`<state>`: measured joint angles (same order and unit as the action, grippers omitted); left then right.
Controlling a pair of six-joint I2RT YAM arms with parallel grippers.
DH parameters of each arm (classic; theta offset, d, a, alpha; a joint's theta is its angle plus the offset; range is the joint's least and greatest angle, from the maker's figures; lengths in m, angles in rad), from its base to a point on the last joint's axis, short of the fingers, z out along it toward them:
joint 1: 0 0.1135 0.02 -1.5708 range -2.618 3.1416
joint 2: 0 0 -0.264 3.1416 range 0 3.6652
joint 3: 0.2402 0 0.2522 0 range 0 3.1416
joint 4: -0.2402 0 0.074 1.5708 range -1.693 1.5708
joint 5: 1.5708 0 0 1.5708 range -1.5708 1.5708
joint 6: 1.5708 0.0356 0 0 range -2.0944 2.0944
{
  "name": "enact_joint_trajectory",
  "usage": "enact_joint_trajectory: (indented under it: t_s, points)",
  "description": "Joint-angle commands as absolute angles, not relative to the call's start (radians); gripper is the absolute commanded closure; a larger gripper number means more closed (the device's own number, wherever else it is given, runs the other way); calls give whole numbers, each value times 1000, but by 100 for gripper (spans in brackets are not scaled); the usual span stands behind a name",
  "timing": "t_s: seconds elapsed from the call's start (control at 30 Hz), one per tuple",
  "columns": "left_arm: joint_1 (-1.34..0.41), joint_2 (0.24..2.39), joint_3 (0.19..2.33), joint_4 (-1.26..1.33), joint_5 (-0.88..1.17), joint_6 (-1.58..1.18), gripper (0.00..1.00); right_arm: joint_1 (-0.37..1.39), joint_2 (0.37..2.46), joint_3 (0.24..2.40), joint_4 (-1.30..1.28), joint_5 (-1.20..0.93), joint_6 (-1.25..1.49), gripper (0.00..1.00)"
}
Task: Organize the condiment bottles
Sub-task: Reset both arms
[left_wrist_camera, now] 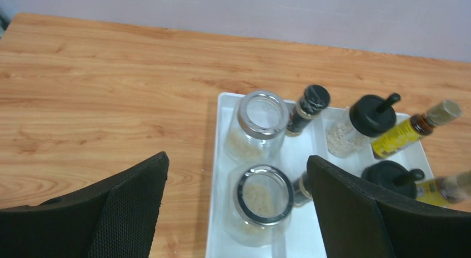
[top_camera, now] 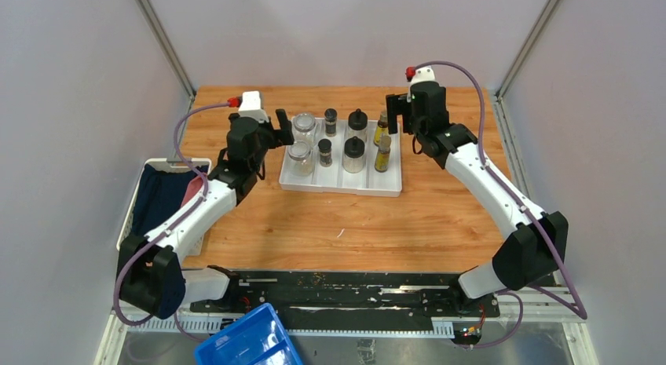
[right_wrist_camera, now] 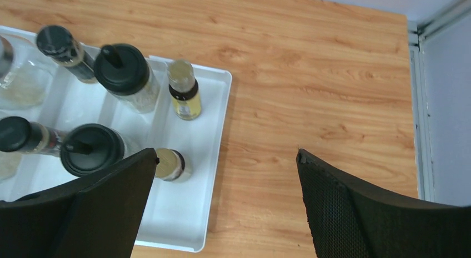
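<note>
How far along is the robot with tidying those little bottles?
Looks essentially done: all eight stand in the white tray, paired by kind: glass jars, dark shakers, round black-capped bottles, oil bottles. In hand: nothing; the left gripper and right gripper hang open and empty at the tray's two ends. Left: no bottle stands outside it, so probably only pulling away.

Condiment set: parts hidden, cropped or unclear.

Left wrist view: the near shaker [left_wrist_camera: 301, 187] shows only as a sliver beside one finger of the left gripper [left_wrist_camera: 236, 157]. The same finger covers the near side of the near round bottle [left_wrist_camera: 390, 170]. The near oil bottle [left_wrist_camera: 451, 188] is blurred and cut by the right edge.
Right wrist view: that oil bottle's body is mostly hidden beneath its own cap, and the far glass jar [right_wrist_camera: 19, 75] is cropped at the left edge.
Top view: the blue bin [top_camera: 247, 341] is cut by the bottom edge, and the labels are too small to read.
</note>
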<state>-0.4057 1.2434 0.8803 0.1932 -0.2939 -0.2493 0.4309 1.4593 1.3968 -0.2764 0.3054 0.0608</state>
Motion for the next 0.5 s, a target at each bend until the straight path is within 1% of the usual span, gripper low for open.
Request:
enact_joint_trajectory:
  t_s: [0.0, 0.27, 0.47]
  points:
    - [-316, 1284, 891, 216, -147, -268, 2, 416, 1419, 1321, -274, 396, 79, 0]
    - [-260, 1445, 970, 173, -84, -192, 0, 386, 1451, 1300, -262, 461, 59, 0]
    - [-255, 1468, 952, 209, -83, -170, 0, 320, 1482, 1250, -196, 447, 69, 0]
